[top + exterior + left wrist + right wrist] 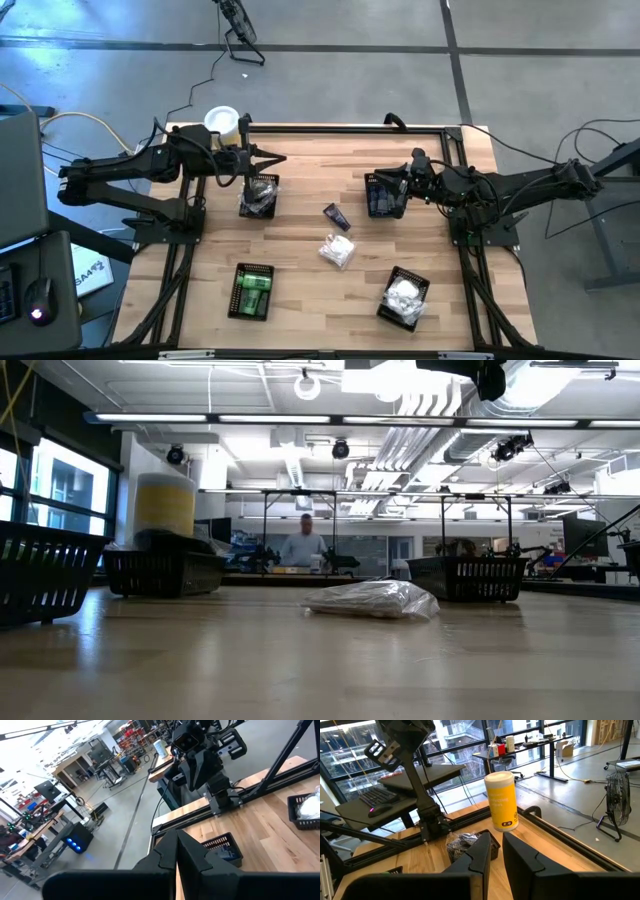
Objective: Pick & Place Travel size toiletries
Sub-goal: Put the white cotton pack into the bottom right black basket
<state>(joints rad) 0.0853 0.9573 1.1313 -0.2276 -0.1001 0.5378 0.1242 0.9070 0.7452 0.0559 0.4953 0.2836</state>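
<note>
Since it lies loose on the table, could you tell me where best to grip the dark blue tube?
Probably across the middle of the dark blue tube, coming straight down: it lies flat and slanted on the bare table, clear of the clear packet beside it.

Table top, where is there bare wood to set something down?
Free: the wood between the green-bottle basket and the white-packet basket, and the back strip between both grippers. Crowded: mid-table, where the dark tube and clear packet lie beside the right basket.

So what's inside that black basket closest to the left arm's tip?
The black mesh basket under the left gripper holds crinkly silvery-clear packets heaped to its rim. Anything under that top layer is covered, so I can't tell what lies beneath it.
</note>
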